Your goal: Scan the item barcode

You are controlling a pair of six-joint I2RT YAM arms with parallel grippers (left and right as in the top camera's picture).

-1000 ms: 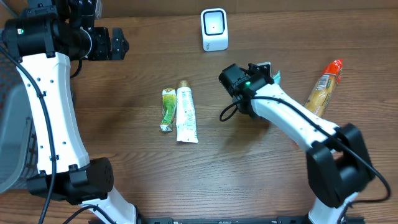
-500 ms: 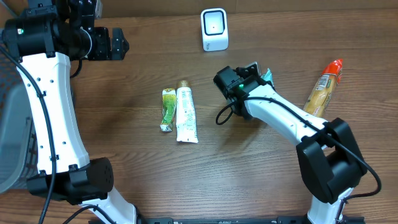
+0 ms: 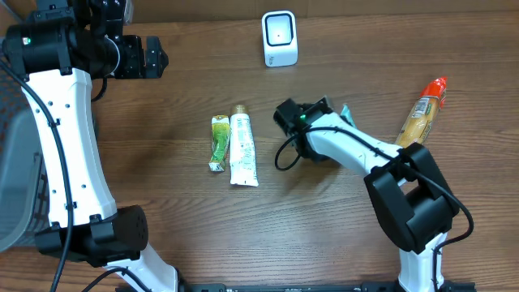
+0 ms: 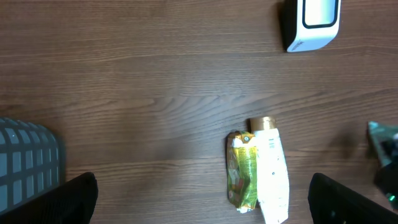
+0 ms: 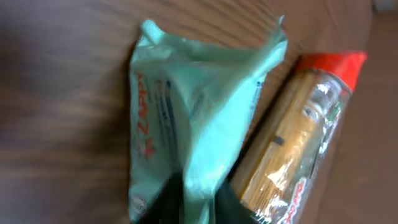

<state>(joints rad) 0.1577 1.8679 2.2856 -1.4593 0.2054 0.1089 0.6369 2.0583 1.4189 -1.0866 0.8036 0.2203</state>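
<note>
Right tool [image 5: 207, 200] pinching green packet [image 5: 186, 112] (left tool [image 4: 208, 199] gaping open); packet needing barcode side squared toward scanner [image 3: 280, 38].

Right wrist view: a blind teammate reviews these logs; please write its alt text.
A crumpled mint-green plastic pouch with red lettering fills the centre, its lower edge between the tips of the right claw; whether it is gripped is unclear. To its right lies a clear, red-ended packet of golden contents on the brown wooden table.
</note>
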